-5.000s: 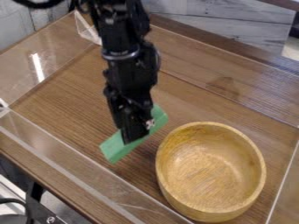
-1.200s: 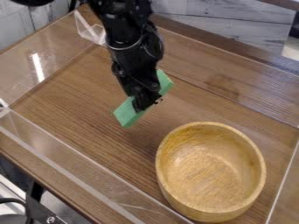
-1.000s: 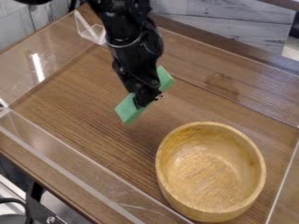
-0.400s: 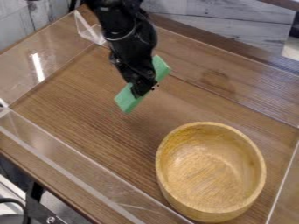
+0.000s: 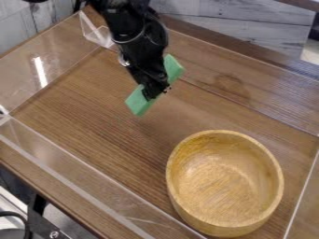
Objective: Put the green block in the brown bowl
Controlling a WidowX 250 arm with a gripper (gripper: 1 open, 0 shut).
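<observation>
Tool [image 5: 153, 86] lifted farther, clamping green block [image 5: 155, 87]

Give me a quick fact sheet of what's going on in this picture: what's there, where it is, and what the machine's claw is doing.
surface: wooden table with clear low walls
arm: black, reaching down from the top
gripper: shut on the green block
green block: tilted, lifted clear of the table
brown bowl: lower right, on the table, empty
block versus bowl: block is up and to the left of the bowl, not over it
task status: block not yet in the bowl
</observation>
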